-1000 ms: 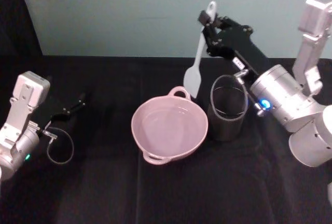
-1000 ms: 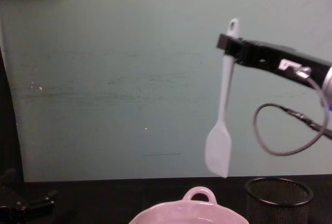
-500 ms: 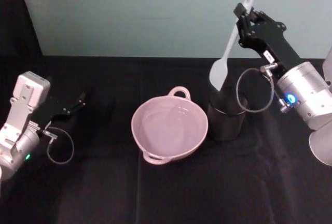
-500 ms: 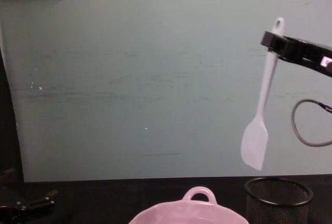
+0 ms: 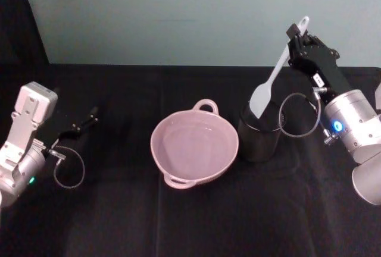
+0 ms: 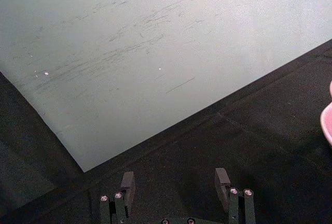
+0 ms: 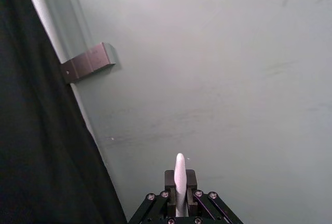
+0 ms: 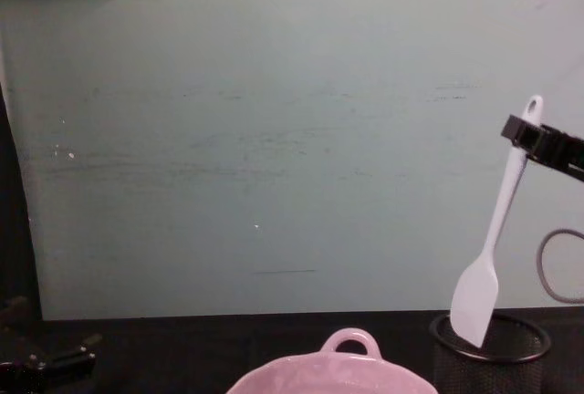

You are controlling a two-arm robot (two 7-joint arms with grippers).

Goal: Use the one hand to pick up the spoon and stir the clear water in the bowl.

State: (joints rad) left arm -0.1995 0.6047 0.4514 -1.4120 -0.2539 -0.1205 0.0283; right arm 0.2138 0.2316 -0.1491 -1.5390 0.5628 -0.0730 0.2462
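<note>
Right hand (image 5: 296,33) clamps the long white plastic spoon (image 5: 275,77) near its handle end, blade tip inside the black wire-mesh cup (image 5: 260,132), right of the pale pink ceramic bowl (image 5: 194,145). Keep it vertical, lower slowly. Left hand (image 6: 176,186), parked far left, open.

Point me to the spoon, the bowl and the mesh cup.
spoon (image 5: 262,100): head view, on its flat blade.
bowl (image 5: 159,156): head view, on its near-left wall.
mesh cup (image 5: 257,146): head view, on its front wall.

I saw my right gripper (image 8: 522,129) clamped on the spoon (image 8: 493,246) near its handle end, blade tip dipping just inside the mesh cup (image 8: 491,357), beside the bowl (image 8: 351,365).
</note>
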